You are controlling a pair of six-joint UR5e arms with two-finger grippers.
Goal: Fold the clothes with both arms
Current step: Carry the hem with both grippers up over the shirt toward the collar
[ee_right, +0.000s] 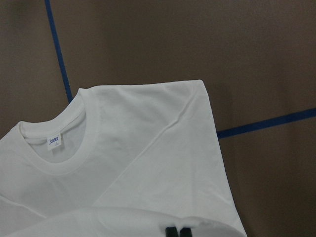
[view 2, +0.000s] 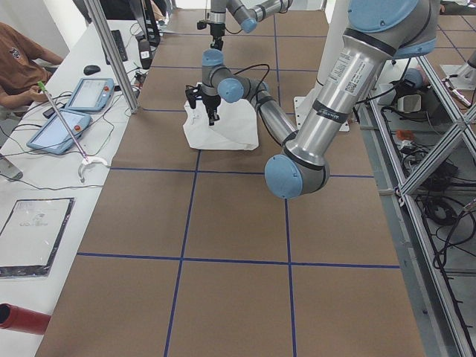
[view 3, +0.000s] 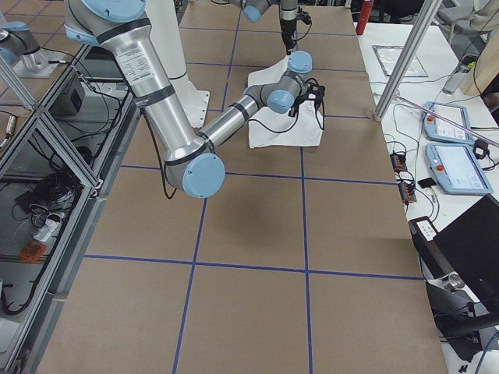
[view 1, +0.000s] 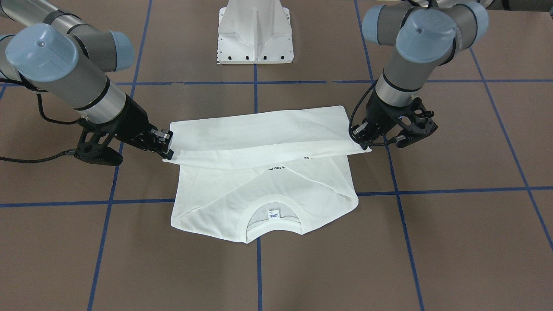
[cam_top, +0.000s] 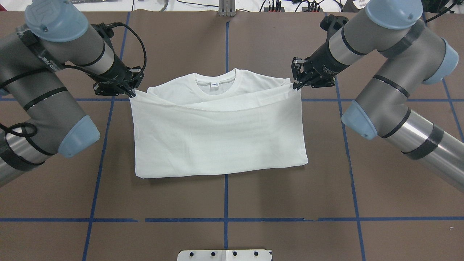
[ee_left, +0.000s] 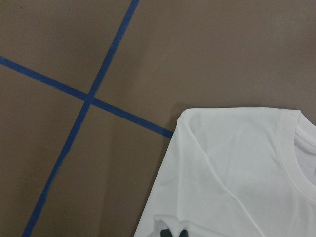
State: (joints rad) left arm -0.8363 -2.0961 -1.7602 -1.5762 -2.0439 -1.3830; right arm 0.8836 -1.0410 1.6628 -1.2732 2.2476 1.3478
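Nearest the robot, the white pedestal base (cam_top: pixel 224 255) stands at the edge of the brown surface (cam_top: pixel 181 195); beyond it lies the white T-shirt (cam_top: pixel 217 141), its lower half doubled over toward the collar, fold edge closest; further out, the left gripper (cam_top: pixel 131 93) is clamped on one corner of the raised hem and the right gripper (cam_top: pixel 295 85) on the other, holding that edge well above the lower layer; a strip of black text (view 1: pixel 283 166) shows beneath it; farthest off, the ribbed collar (cam_top: pixel 215 78) with its small label (cam_top: pixel 214 84) lies flat and uncovered.
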